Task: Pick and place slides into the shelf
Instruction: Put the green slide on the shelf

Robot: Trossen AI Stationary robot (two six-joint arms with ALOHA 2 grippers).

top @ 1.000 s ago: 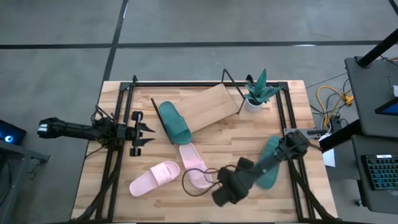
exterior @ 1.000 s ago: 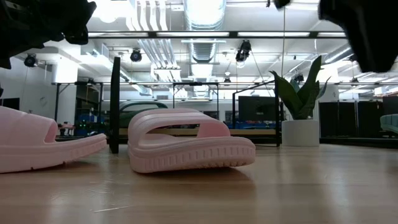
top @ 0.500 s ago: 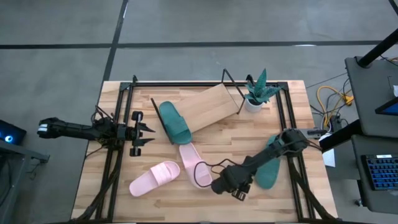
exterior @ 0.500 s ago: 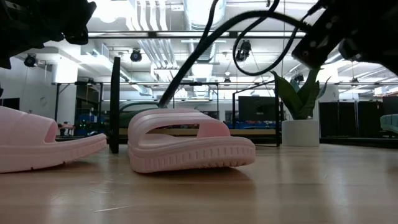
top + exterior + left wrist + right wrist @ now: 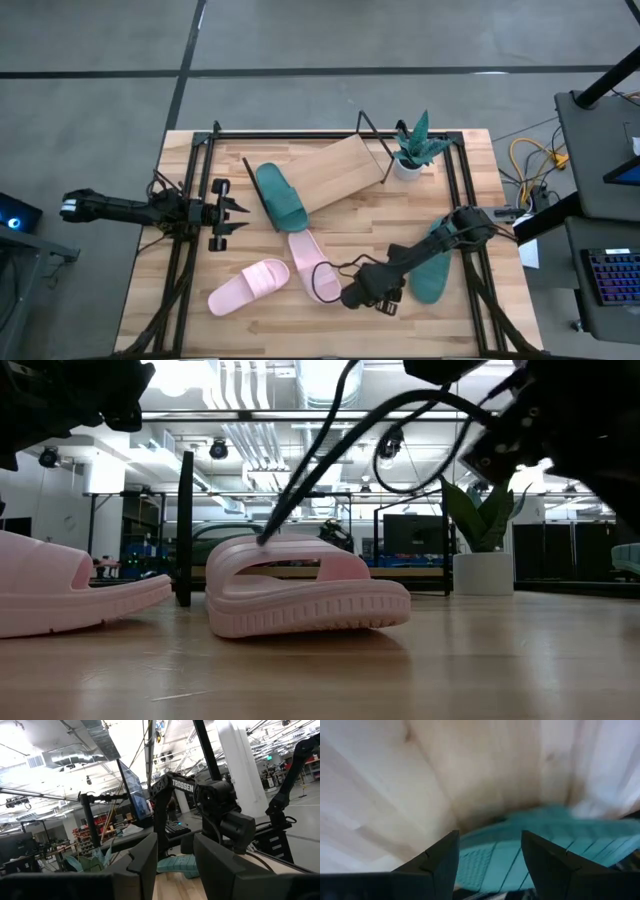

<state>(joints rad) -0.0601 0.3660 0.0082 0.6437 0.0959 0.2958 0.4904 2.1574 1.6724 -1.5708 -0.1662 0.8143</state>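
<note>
Waiting out left of the shelf (image 5: 335,170), the left gripper (image 5: 237,217) hangs with fingers parted and empty. One green slide (image 5: 280,195) lies on the shelf's lower left end; just below the shelf lie the two pink slides (image 5: 312,263). Farther right, the right gripper (image 5: 385,302) hovers spread and empty beside the other green slide (image 5: 432,282).
</note>
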